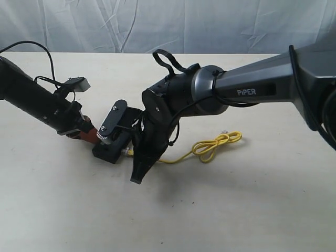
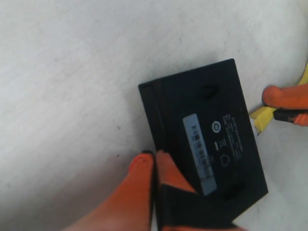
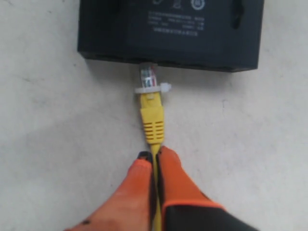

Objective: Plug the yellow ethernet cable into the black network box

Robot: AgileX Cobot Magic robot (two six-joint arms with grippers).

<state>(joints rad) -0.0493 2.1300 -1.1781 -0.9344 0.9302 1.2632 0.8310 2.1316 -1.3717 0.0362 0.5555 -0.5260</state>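
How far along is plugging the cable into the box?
Done: the left tool grips the box and the right tool pinches the cable behind its plug. In hand: the plug's tip is at the box's side, clear part mostly showing. Left: push it fully home, then let go.
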